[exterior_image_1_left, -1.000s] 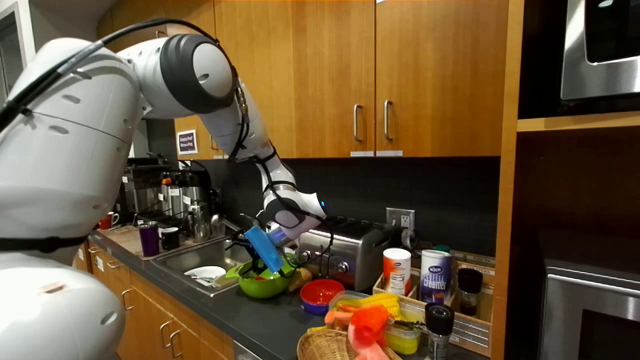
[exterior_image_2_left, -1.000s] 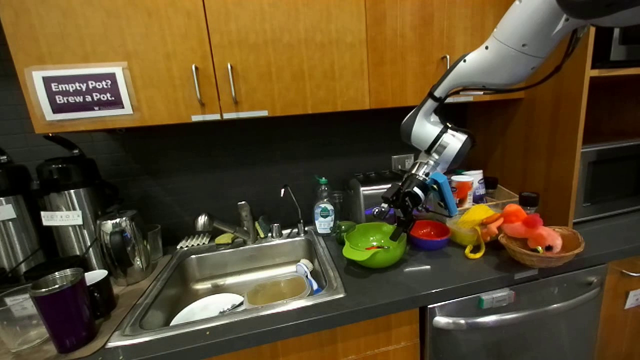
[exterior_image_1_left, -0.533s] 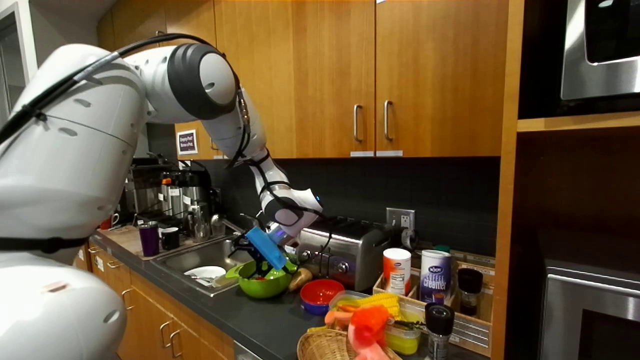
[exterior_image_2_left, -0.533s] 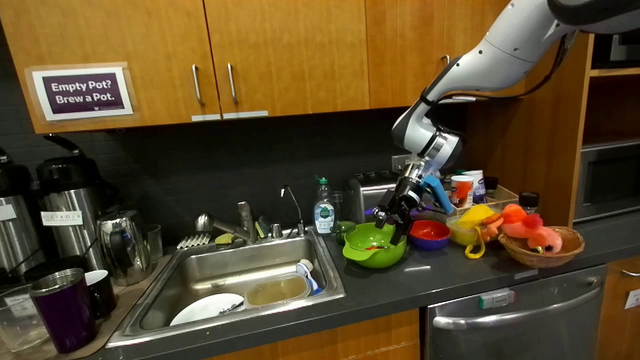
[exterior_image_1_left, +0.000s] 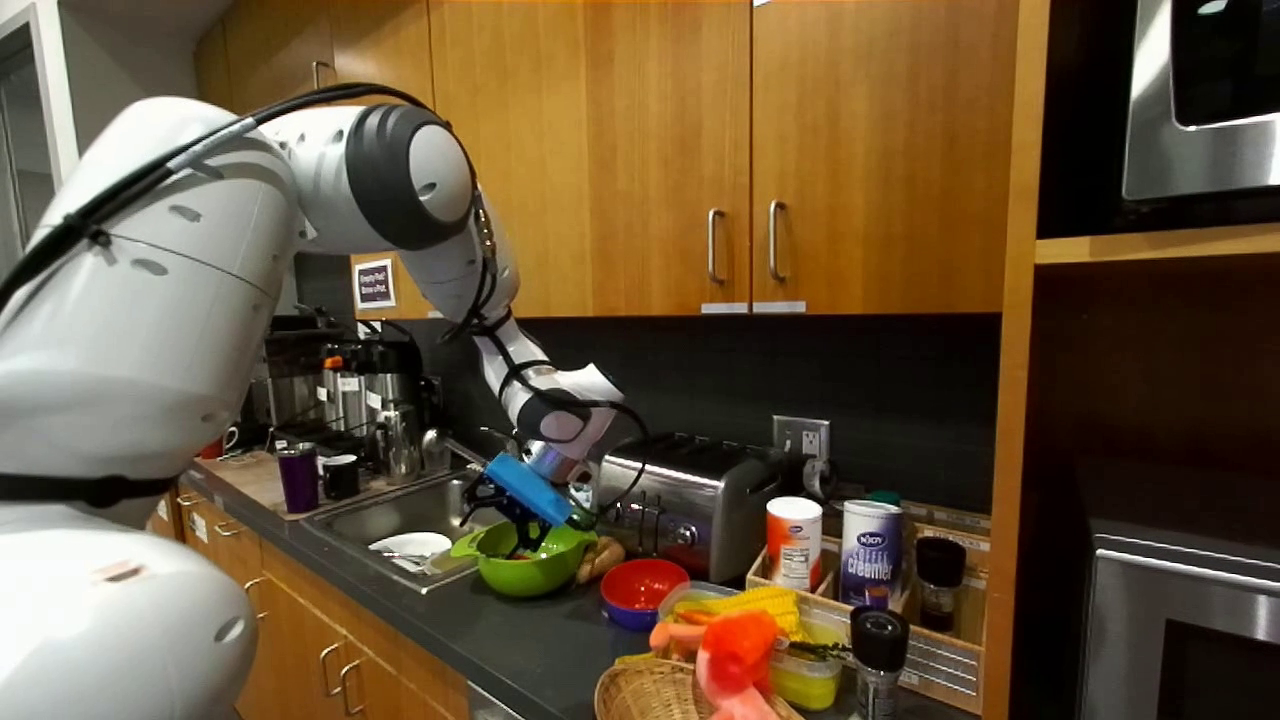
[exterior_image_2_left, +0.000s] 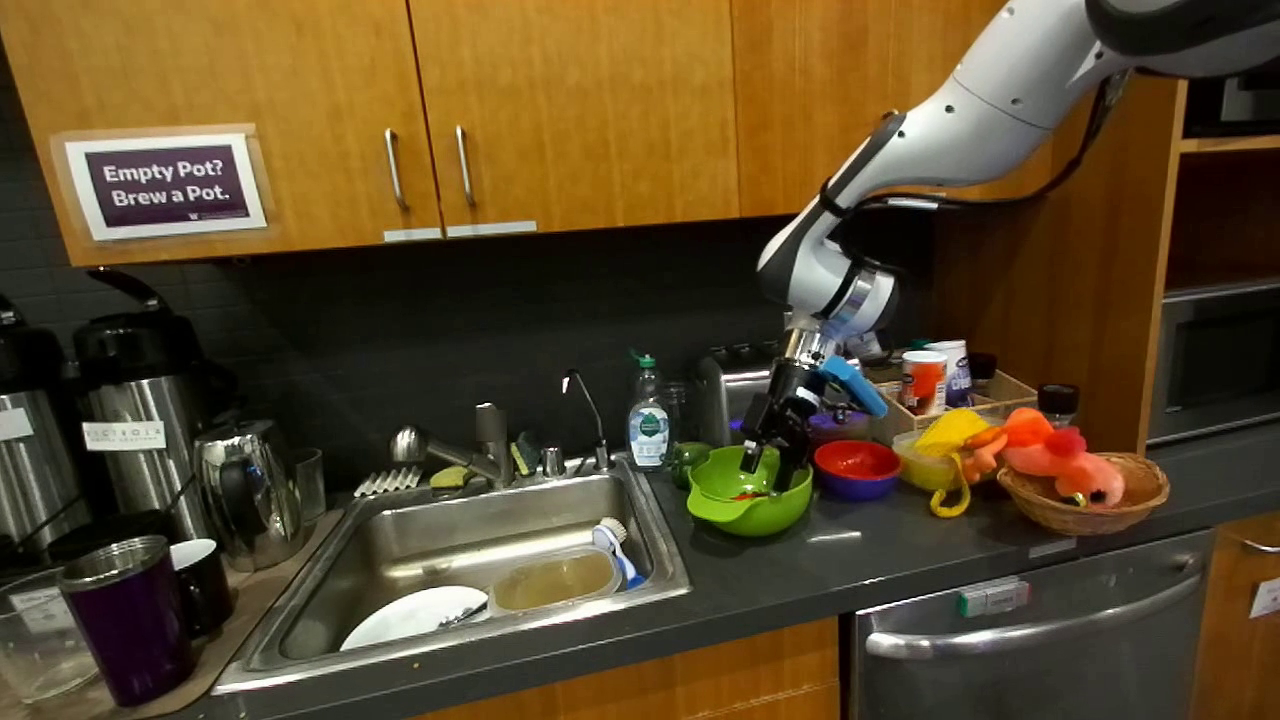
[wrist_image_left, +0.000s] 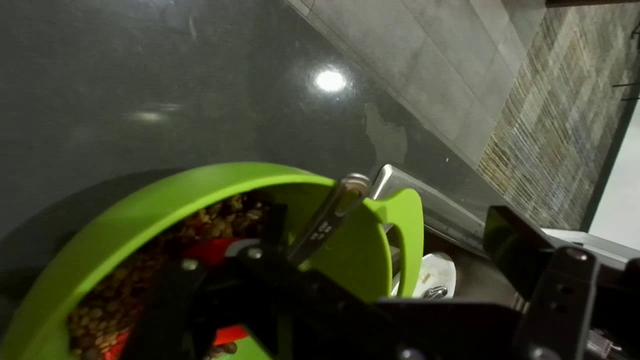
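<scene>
The gripper (exterior_image_2_left: 766, 474) points down at the green bowl (exterior_image_2_left: 750, 518), its jaws wide apart with nothing in their grasp; whether it touches the bowl I cannot tell. In the wrist view, brown bits (wrist_image_left: 107, 305) and red pieces (wrist_image_left: 214, 250) lie in the bowl, and a utensil (wrist_image_left: 325, 225) leans at its rim. The bowl sits on the counter (exterior_image_2_left: 900, 538), between the sink's edge (exterior_image_2_left: 661, 548) and a red bowl (exterior_image_2_left: 858, 461). A toaster (exterior_image_1_left: 700, 497) stands toward the back edge, a basket (exterior_image_2_left: 1075, 518) near the front edge.
</scene>
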